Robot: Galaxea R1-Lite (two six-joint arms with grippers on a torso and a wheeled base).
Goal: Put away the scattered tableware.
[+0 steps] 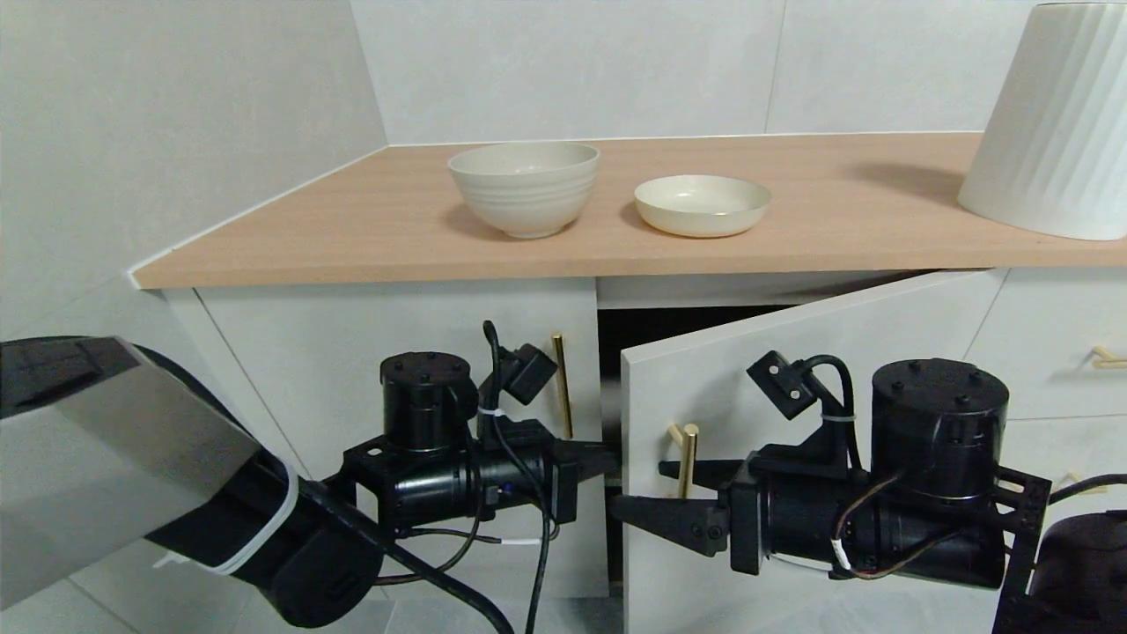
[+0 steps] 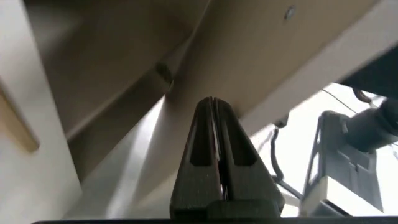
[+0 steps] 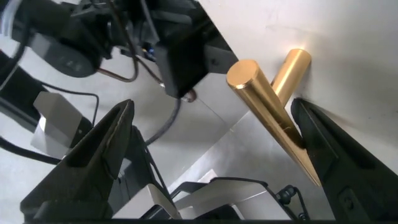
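**Bowls on the bench, cabinet door ajar**

We see the ribbed bowl and the shallow dish side by side, not touching, on the wooden bench. Below, our right gripper stands open, with the brass handle of the half-open cabinet door between its fingers. Our left gripper is closed on nothing, at the door's free edge.
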